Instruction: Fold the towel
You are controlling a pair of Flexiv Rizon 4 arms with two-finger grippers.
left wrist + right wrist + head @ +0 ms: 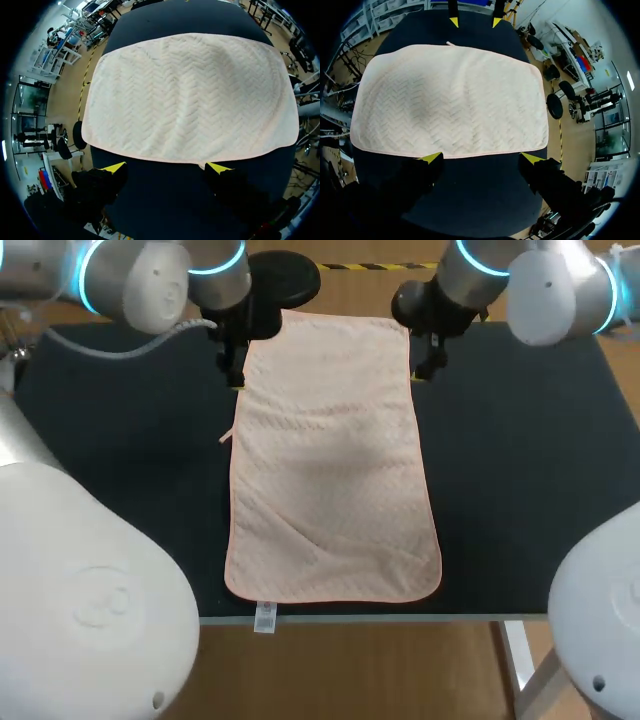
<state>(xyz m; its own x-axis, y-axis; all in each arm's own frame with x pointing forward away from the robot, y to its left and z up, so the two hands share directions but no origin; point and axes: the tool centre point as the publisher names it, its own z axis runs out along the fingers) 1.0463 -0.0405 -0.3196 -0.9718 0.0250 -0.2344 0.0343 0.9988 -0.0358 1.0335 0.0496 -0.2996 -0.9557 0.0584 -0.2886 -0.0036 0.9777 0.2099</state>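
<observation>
A pale pink towel [330, 460] lies spread flat on the dark table, its long side running from front to back. My left gripper [236, 378] hangs at the towel's left edge near the far corner, and my right gripper [422, 368] at the right edge opposite. In the left wrist view the towel [190, 95] lies just ahead of the open left gripper [166, 168], with nothing between its fingers. The right wrist view shows the towel [450, 100] just ahead of the open right gripper [481, 158], and my left gripper [475, 22] across the cloth.
Bare dark table [520, 490] lies on both sides of the towel. A small white tag [265, 617] hangs over the table's front edge at the towel's near left corner. A few creases cross the towel's near part.
</observation>
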